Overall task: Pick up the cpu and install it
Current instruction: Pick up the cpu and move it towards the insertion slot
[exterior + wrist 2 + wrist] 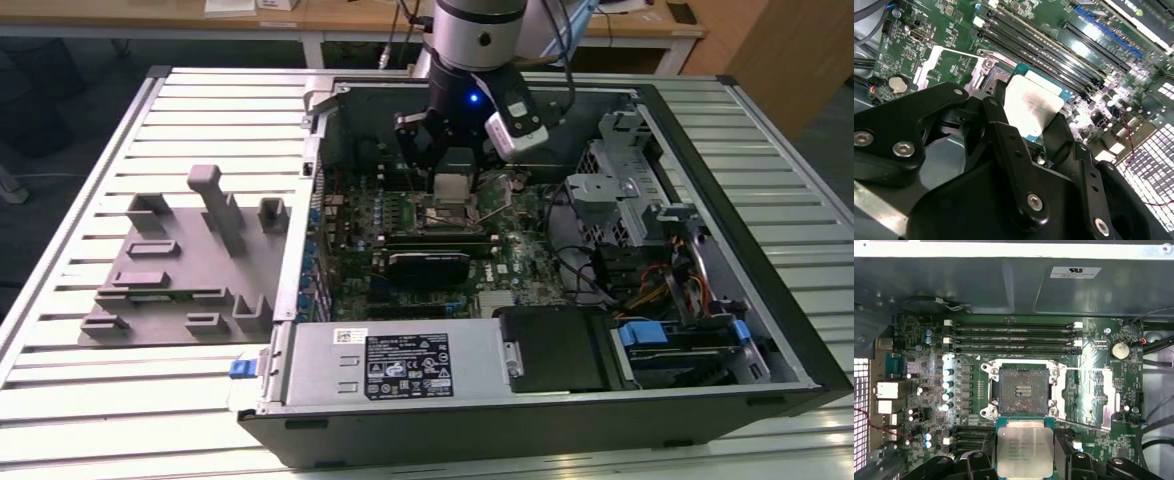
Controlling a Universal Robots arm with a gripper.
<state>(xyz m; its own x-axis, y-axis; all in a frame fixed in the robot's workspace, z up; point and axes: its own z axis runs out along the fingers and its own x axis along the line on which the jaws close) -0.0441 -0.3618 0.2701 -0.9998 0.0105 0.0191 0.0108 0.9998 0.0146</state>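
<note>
Starting with the first wrist view, the cpu [1025,452] is seen clamped by its edges between the two dark fingers [1061,452] of the gripper [1025,462]. Its silvery top is turned to the camera, and it's held just beside the open socket [1023,390], not seated in it. The socket's metal load plate [1089,397] is swung back on the side toward the coin cell [1119,350]. Same story in the second wrist view: the chip is pinched between both fingers, with the memory slots [1054,57] just past it. In the exterior view, the arm [478,30] is seen coming down into the computer case [534,430] at roughly 12 o'clock of the motherboard [380,215], and the gripper is hung right over the socket area. The grey fixture block [174,270] is found on the slatted table [80,400] at about 9 o'clock of the case.
</note>
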